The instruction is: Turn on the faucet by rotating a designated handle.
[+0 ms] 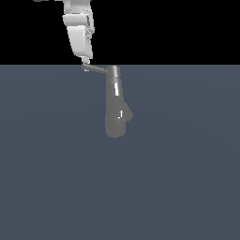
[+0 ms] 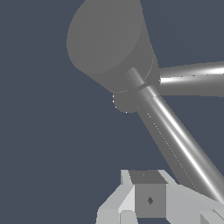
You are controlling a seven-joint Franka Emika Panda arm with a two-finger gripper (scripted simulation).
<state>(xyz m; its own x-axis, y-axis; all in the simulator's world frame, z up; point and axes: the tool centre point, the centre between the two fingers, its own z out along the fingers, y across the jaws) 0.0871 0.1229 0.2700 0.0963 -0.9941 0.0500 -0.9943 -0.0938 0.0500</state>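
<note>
Faucet [image 1: 116,105] first: a grey metallic upright cylinder, widening toward a rounded base with a small side bulge, standing on the flat slate-blue floor [image 1: 178,187] near the middle of the exterior view. From its narrow upper end a thin, short grey metal rod — the handle [image 1: 97,69] — sticks out toward the exterior view's left, much slimmer than the body.

By its look it is rigid, polished metal, so I judge the handle stiff and probably slick. It should swing about the faucet's axis rather than lift away. The best place to push or pinch is likely near its free tip, far from the body, where leverage is greatest.

The white robot arm's gripper [image 1: 86,64] hangs right at that free tip in the exterior view, seemingly touching or just beside it. In the wrist view the pale fingers [image 2: 127,205] show only at the frame's edge next to a long shiny rod [image 2: 183,144]. Whether they are spread or closed, or have any hold on the rod, I cannot tell.

Nothing else stands on the floor — only the faucet's own body lies near the handle's sweep. The likely risk is the fingers sliding off the smooth rod.
</note>
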